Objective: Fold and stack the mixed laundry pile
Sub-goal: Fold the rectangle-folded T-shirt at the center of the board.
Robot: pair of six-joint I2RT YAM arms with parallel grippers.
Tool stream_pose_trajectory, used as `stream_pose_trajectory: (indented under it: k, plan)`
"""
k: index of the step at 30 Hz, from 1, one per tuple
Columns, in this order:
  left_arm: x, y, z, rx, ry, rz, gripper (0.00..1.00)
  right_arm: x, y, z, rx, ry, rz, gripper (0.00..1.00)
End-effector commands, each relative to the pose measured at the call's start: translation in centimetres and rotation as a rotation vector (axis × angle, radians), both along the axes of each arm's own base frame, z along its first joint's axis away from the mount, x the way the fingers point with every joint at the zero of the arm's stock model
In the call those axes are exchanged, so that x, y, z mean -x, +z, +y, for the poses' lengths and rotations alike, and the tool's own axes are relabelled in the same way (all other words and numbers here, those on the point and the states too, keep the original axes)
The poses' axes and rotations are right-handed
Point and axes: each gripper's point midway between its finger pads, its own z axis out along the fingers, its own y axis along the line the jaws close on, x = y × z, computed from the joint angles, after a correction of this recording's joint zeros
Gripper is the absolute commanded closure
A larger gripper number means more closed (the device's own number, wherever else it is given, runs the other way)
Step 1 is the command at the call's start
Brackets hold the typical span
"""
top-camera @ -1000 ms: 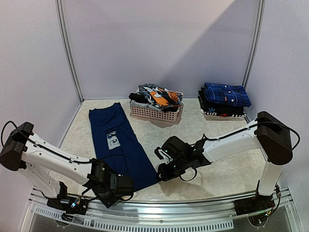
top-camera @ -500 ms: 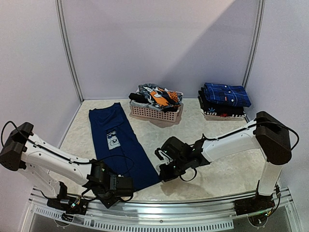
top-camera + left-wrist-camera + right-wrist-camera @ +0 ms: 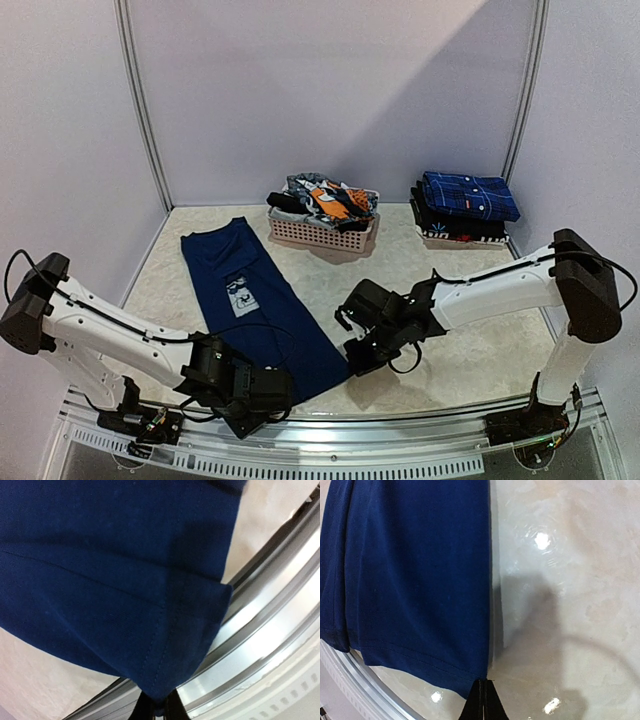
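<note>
The navy T-shirt (image 3: 255,310) is folded lengthwise into a long narrow strip and lies flat on the pale marbled desk (image 3: 470,350). It runs from the far left toward the near centre, with its pale cartoon print (image 3: 241,297) facing up about midway along. The near hem lies at the desk's front edge, just beside the metal rail (image 3: 420,420). The left fingers (image 3: 286,393) are pressed together on the near-left corner of that hem. The left wrist view confirms the pinch: the stitched corner tapers down into the dark fingertips, and the cloth overlaps the rail there. The right fingers (image 3: 352,364) are likewise pressed together, pinching the near-right corner of the same hem. In the right wrist view the hem corner ends exactly at the closed tips, with bare desk to the right of them. Both grips are at the hem line, and the rest of the shirt lies away from the fingers across the desk. At the far centre stands a pale pink slatted plastic basket (image 3: 320,236) holding a loose heap of garments (image 3: 325,198) in orange, black, white and grey. To its right, well apart from the shirt, is a stack of folded garments (image 3: 465,208). A blue plaid piece is on top, dark pieces lie beneath it, and a black-and-white striped piece is at the bottom.
</note>
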Motion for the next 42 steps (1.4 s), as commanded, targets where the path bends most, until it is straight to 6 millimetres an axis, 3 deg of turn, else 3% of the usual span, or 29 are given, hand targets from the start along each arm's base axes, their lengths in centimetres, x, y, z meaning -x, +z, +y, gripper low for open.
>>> stream_pose_trajectory:
  k: [1, 7, 15, 33, 42]
  plan:
    - [0.1, 1.0, -1.8, 0.053, -0.037, -0.014, 1.00, -0.9, 2.0, -1.3, 0.033, -0.003, -0.070, 1.00]
    - [-1.7, 2.2, -2.1, 0.077, -0.008, -0.053, 1.00, -2.3, 3.2, -1.3, 0.032, -0.008, -0.097, 1.00]
    - [-4.6, 4.1, -1.5, 0.101, 0.042, -0.100, 1.00, -5.9, 7.2, 0.3, -0.038, -0.032, -0.172, 1.00]
    - [-11.3, 8.4, 3.8, 0.181, 0.279, -0.227, 1.00, -13.4, 12.9, 5.5, -0.172, -0.043, -0.246, 1.00]
    - [-14.6, 9.5, 6.2, 0.135, 0.384, -0.295, 1.00, -16.6, 13.4, 8.2, -0.196, -0.012, -0.250, 1.00]
